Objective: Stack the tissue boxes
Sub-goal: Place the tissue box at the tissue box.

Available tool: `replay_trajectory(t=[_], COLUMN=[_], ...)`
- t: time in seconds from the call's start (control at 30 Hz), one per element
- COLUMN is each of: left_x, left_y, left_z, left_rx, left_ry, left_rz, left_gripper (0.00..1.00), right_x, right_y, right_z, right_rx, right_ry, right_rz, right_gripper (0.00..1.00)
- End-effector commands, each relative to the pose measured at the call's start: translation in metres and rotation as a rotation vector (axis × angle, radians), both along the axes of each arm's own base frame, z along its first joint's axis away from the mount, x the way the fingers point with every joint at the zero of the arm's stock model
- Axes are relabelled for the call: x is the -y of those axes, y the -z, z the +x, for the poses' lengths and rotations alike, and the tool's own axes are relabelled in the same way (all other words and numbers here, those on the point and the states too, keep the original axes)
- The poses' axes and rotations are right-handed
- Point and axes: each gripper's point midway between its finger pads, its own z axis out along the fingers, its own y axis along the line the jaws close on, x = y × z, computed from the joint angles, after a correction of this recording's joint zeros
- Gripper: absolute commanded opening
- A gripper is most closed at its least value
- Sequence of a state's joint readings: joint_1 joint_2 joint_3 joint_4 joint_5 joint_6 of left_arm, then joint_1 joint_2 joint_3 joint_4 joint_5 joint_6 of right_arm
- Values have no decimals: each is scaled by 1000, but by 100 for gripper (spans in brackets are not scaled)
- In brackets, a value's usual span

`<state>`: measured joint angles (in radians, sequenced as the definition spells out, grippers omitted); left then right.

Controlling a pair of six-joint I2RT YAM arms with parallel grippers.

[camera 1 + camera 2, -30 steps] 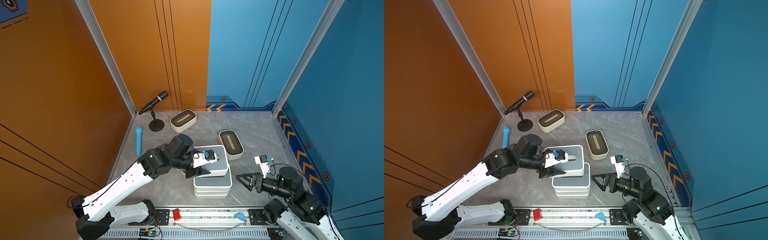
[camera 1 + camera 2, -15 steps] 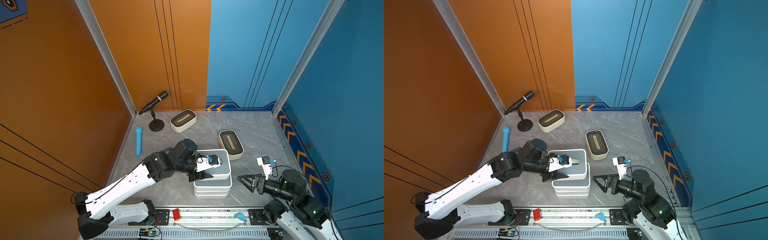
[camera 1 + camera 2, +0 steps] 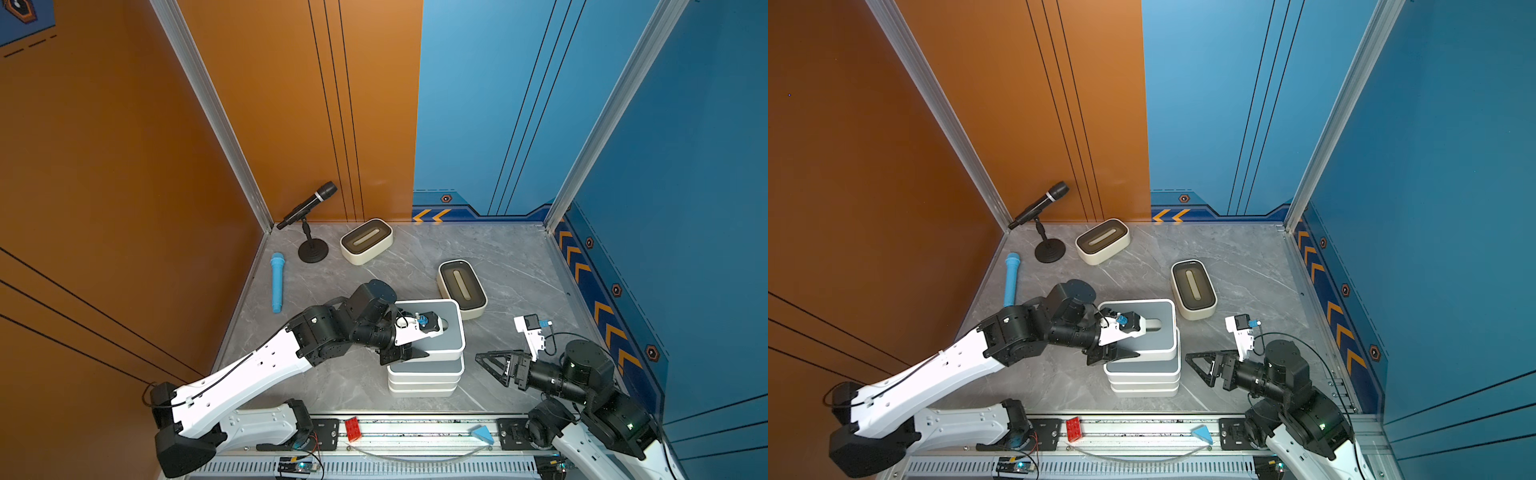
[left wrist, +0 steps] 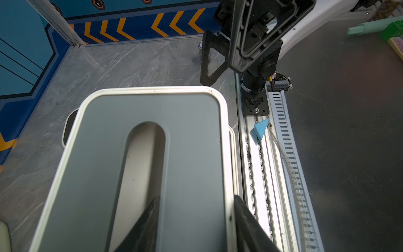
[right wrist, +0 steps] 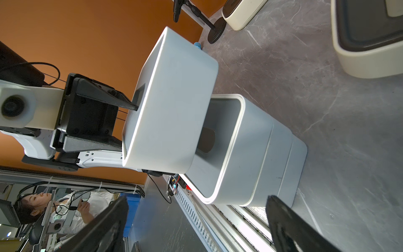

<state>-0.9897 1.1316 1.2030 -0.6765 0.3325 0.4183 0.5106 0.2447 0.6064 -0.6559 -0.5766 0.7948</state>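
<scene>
In the right wrist view, grey box (image 5: 174, 109) hangs above stack (image 5: 261, 157)

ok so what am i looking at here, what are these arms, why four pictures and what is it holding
Two robot arms stand at a grey table, each ending in a two-fingered hand. Two pictures look down from overhead, nearly identical; the other two come from cameras on each wrist. The left hand is shut on a grey-lidded box, holding it just over a stack of three boxes, not yet set down. The right hand is open, empty, beside the stack. Two brown-lidded boxes, a black microphone on a stand and a blue microphone also lie on the table.
</scene>
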Motion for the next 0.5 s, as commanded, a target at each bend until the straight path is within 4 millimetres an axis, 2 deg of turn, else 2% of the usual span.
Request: replay_trajectory(t=[0.0,0.47], left_x=[9,13], left_y=[-5,0], left_z=[-4,-10], left_rx=[7,-1], left_ry=[29,49], left_rz=[-36,-23], left_gripper=[28,28], right_x=[0,-3], right_y=[2,1], right_z=[-5,-11], right_rx=[-25,-49], right_ry=[-10,-28], right_rz=[14,65], right_gripper=[100,100])
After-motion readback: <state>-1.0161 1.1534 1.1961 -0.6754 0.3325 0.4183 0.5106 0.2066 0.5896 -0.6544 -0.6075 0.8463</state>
